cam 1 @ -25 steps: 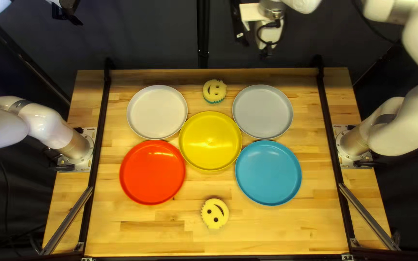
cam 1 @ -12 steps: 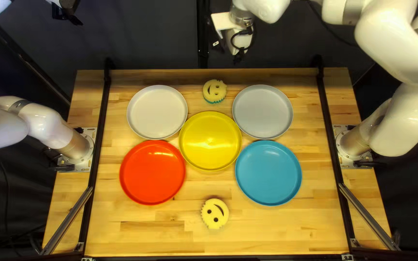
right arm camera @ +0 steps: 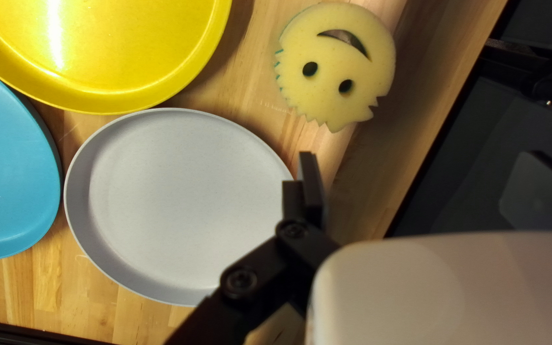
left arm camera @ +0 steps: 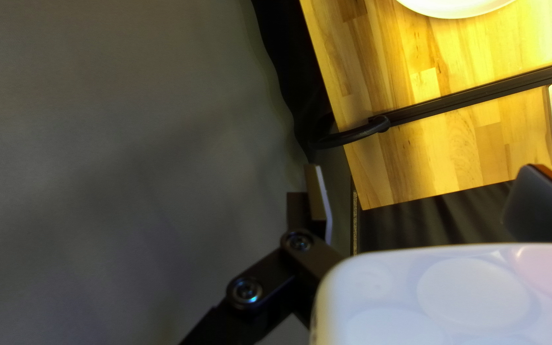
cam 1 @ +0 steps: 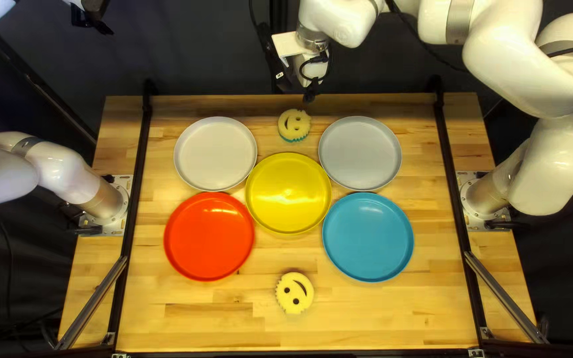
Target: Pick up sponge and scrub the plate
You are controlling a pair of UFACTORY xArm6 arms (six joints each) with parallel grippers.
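R gripper (right arm camera: 416,172) stood wide, nothing held. R arm (cam 1: 509,56) had just swung across along the table's far edge (cam 1: 207,103), closer to far sponge (cam 1: 294,125); read as approach, pickup & scrub still to do. Per R wrist view, far sponge lay flat ahead of the fingertips, not between them, near grey plate (right arm camera: 180,198), not touching. Prob. needed more travel, then descent.

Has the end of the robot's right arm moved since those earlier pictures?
Yes: in the top left view, my right arm's end has moved left, toward the dark upright post behind the table.
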